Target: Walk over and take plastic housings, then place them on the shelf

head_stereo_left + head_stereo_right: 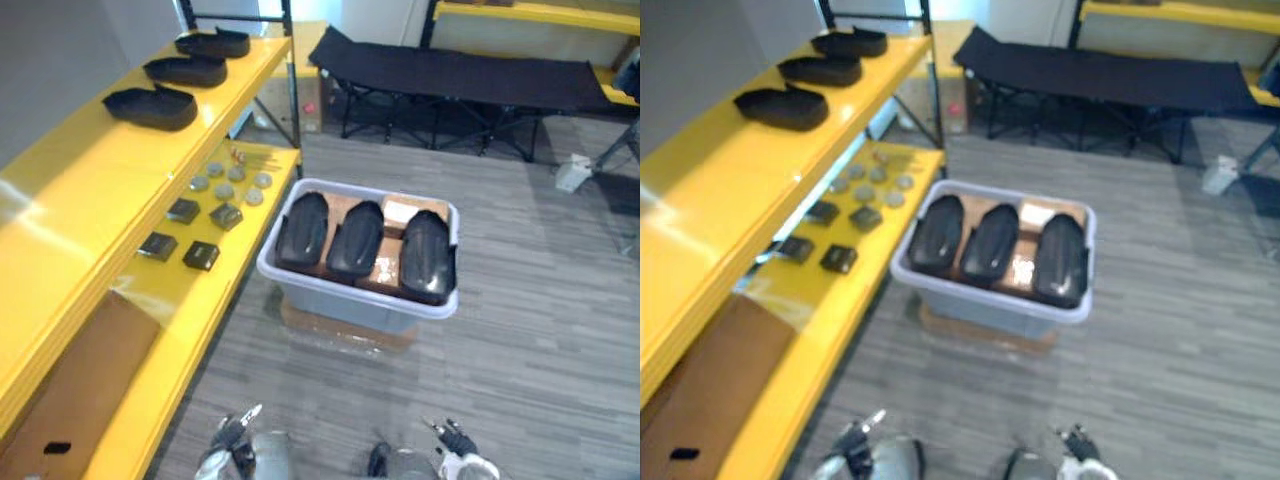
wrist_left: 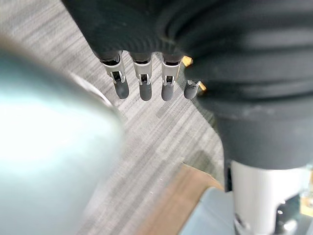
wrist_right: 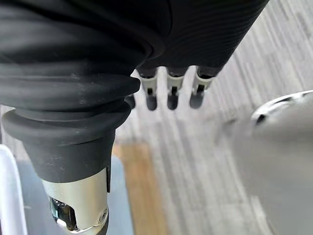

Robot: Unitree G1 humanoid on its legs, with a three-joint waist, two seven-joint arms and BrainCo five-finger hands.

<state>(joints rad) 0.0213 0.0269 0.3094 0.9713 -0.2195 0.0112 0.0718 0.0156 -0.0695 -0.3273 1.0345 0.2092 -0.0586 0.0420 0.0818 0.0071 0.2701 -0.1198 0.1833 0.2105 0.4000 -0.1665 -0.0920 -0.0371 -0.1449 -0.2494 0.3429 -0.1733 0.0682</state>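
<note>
Three black plastic housings (image 1: 356,238) lie side by side in a pale grey bin (image 1: 350,300) on the floor ahead. Three more black housings (image 1: 150,106) rest in a row on the top level of the yellow shelf (image 1: 90,190) at the left. My left hand (image 1: 232,438) and right hand (image 1: 455,442) hang low at the near edge, well short of the bin. In the left wrist view the fingers (image 2: 142,81) point straight down over the carpet and hold nothing. The right hand's fingers (image 3: 171,90) hang the same way, empty.
The shelf's lower level (image 1: 215,300) carries small dark square parts (image 1: 183,210), round grey discs (image 1: 228,180) and a cardboard sheet (image 1: 80,390). A flat cardboard piece (image 1: 345,335) lies under the bin. A black folding cot (image 1: 460,75) stands behind it.
</note>
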